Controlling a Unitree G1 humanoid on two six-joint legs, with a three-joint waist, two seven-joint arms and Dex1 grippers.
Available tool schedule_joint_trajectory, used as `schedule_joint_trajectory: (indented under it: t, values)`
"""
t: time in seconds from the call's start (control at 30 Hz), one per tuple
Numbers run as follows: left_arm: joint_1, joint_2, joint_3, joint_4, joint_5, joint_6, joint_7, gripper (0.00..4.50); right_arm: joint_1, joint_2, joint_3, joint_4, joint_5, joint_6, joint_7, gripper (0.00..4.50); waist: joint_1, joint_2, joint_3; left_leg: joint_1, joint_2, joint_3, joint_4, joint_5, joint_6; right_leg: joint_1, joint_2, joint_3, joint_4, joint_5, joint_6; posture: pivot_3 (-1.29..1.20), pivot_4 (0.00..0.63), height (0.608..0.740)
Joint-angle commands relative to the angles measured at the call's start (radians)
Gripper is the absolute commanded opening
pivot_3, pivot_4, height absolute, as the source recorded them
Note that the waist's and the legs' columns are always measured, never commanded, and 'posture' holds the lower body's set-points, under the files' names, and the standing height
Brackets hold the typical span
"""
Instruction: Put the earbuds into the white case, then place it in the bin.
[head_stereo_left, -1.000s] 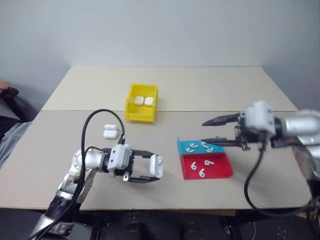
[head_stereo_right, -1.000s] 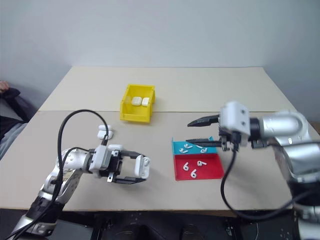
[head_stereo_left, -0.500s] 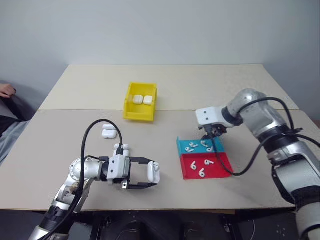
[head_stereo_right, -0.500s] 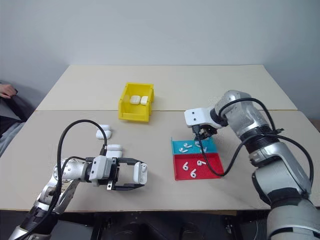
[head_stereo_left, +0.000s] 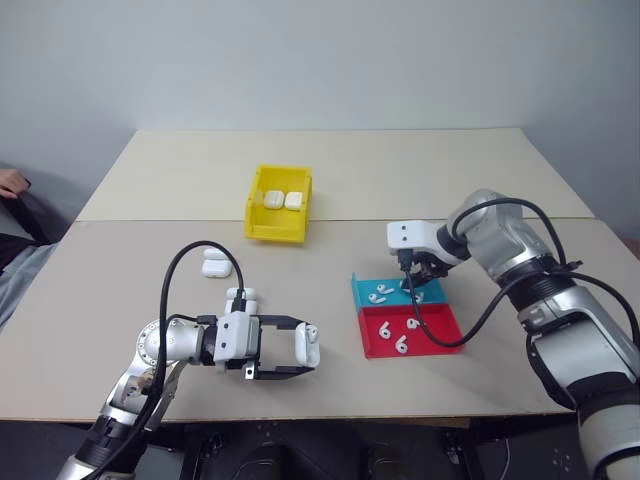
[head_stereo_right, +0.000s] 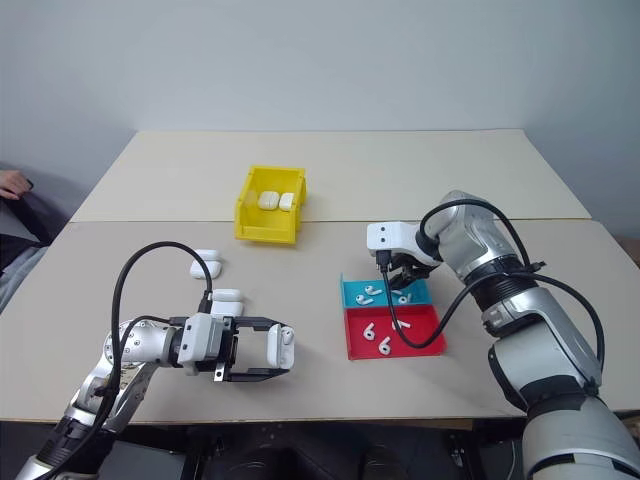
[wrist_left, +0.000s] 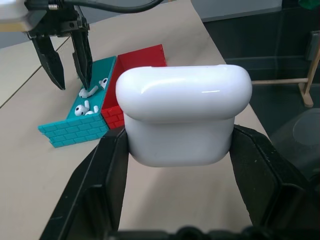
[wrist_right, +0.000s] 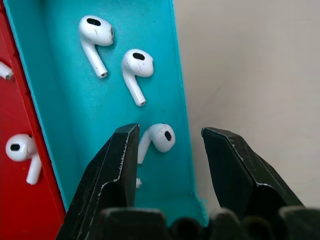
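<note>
My left gripper (head_stereo_left: 300, 347) grips the white case (wrist_left: 183, 117); my right gripper (wrist_right: 170, 145), open, straddles an earbud (wrist_right: 156, 138). Loading and binning remain.

You're looking at two arms built of rounded silver-grey segments with darker joints; each ends in a white boxy wrist block, and a black cable loops loosely from that block back along the arm. The left gripper (head_stereo_left: 283, 349) has two long, flat black fingers on a black frame, with small metal fittings under the white block. The right gripper (wrist_right: 167, 145) has the same matte black fingers (wrist_right: 117, 170), wedge-shaped and tapering to blunt tips, with pale scuffed edges; its jaws are thick at the base and meet a black crossbar.
</note>
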Motion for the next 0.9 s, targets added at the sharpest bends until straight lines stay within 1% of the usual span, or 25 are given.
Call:
schedule_joint_trajectory:
  t: [0.03, 0.3, 0.9]
  values:
    - [-0.013, 0.007, -0.001, -0.031, -0.004, 0.003, 0.005, 2.76, -0.003, 0.000, -0.023, -0.036, -0.003, 0.049, 0.005, 2.45, 0.000, 0.000, 0.000, 0.000, 0.000, 0.000, 0.000, 0.000, 0.000, 0.000, 0.000, 0.000, 0.000, 0.000, 0.000, 0.00, 0.150, 0.740]
    - [-0.024, 0.006, -0.008, -0.027, -0.003, 0.006, 0.005, 2.76, 0.009, 0.011, -0.018, -0.030, -0.017, 0.075, -0.011, 2.45, 0.000, 0.000, 0.000, 0.000, 0.000, 0.000, 0.000, 0.000, 0.000, 0.000, 0.000, 0.000, 0.000, 0.000, 0.000, 0.00, 0.150, 0.740]
    - [-0.023, 0.006, -0.005, -0.018, 0.002, 0.001, 0.006, 2.76, 0.019, 0.016, -0.010, 0.008, -0.030, 0.073, -0.015, 2.45, 0.000, 0.000, 0.000, 0.000, 0.000, 0.000, 0.000, 0.000, 0.000, 0.000, 0.000, 0.000, 0.000, 0.000, 0.000, 0.00, 0.150, 0.740]
